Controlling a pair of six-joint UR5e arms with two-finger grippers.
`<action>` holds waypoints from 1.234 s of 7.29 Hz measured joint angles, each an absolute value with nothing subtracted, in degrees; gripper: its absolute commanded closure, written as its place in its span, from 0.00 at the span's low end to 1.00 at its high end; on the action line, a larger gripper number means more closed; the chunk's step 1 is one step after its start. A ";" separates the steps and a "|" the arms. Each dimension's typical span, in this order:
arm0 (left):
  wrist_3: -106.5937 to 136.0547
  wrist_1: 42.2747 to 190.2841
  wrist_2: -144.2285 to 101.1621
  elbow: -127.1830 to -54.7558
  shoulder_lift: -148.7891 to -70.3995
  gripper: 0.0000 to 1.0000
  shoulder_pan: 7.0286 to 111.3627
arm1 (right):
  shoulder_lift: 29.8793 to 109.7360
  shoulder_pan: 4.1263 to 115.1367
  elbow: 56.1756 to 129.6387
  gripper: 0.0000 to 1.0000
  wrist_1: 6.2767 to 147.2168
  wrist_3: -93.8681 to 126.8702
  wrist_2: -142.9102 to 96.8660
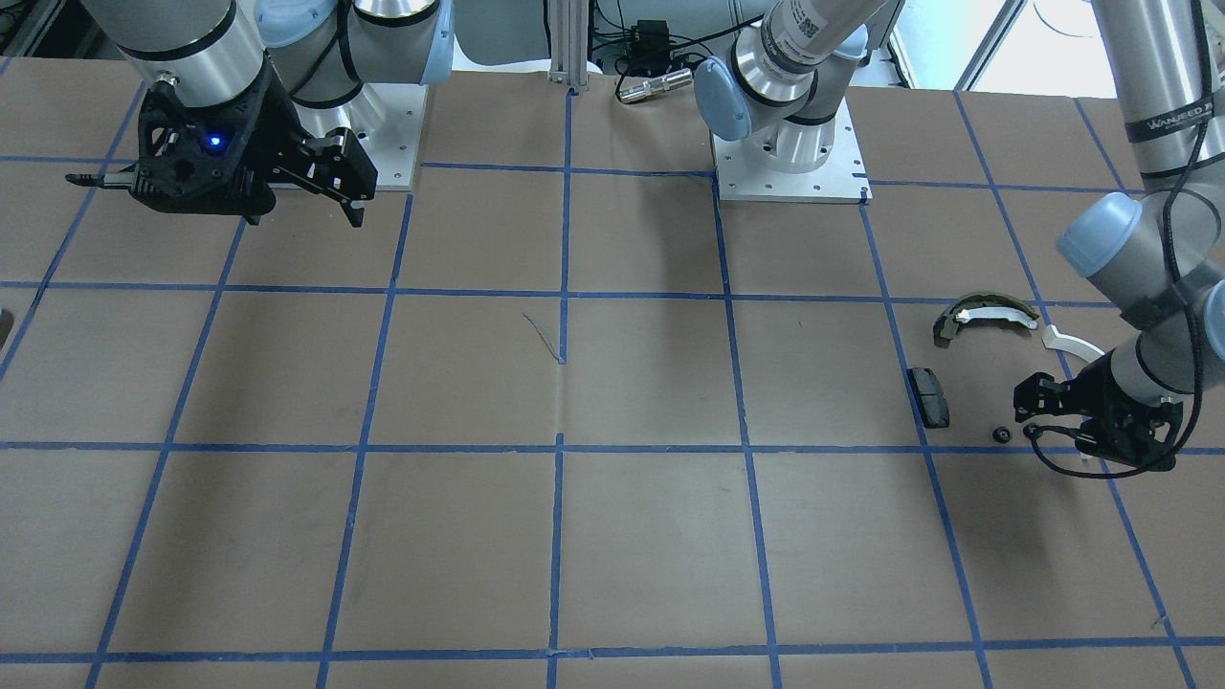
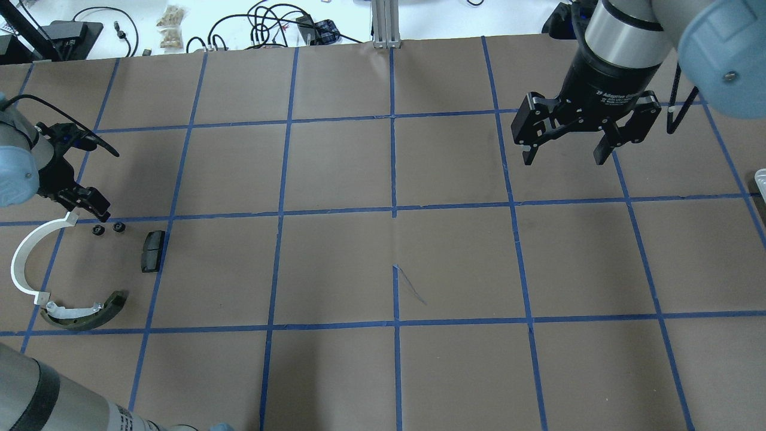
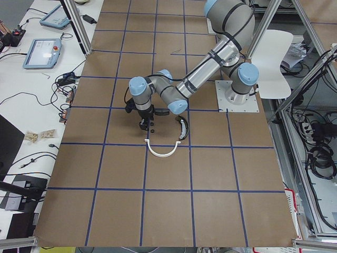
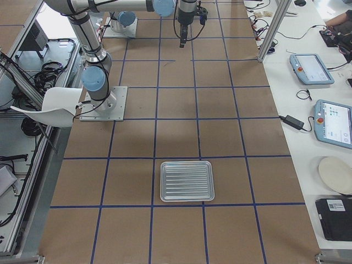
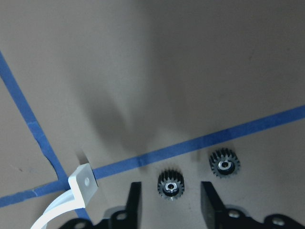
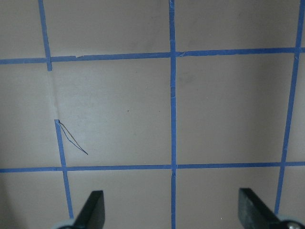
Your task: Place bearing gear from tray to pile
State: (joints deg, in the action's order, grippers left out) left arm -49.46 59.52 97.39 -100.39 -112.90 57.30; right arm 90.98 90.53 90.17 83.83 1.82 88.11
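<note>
Two small black bearing gears lie on the brown table at the far left. One gear (image 5: 170, 182) sits between the spread fingers of my left gripper (image 5: 170, 187), which is open and not touching it. The other gear (image 5: 224, 163) lies just beside it. In the overhead view the gears (image 2: 99, 230) (image 2: 118, 227) sit by the pile: a white half-ring strip (image 2: 24, 263), an olive-and-white shoe (image 2: 84, 312) and a black pad (image 2: 153, 250). My left gripper (image 2: 90, 206) hangs just over them. The tray (image 4: 187, 180) is empty. My right gripper (image 2: 564, 157) is open and empty, high above the table.
The strip's end (image 5: 85, 181) lies close to my left gripper's finger. Blue tape lines grid the brown table. The arm bases (image 1: 790, 158) stand at the robot's edge. Cables and tablets (image 4: 333, 124) lie on a side bench beyond the table.
</note>
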 measured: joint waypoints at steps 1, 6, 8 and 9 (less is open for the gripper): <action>-45.44 63.70 96.22 -100.24 -109.60 0.00 59.05 | 91.00 90.52 90.16 0.00 83.90 1.68 88.15; -9.79 91.69 92.98 -86.30 -96.73 0.00 80.84 | 90.90 90.39 90.13 0.00 86.70 1.45 88.04; 0.24 93.80 91.58 -81.30 -95.63 0.00 90.34 | 90.79 90.36 90.14 0.00 86.78 1.42 88.12; 1.38 94.03 91.19 -80.67 -94.51 0.00 92.67 | 90.75 90.36 90.22 0.00 86.70 1.41 88.14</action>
State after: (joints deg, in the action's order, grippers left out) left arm 1.38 94.03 91.19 -80.67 -94.51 92.67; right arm 90.75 90.36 90.22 86.70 1.41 88.14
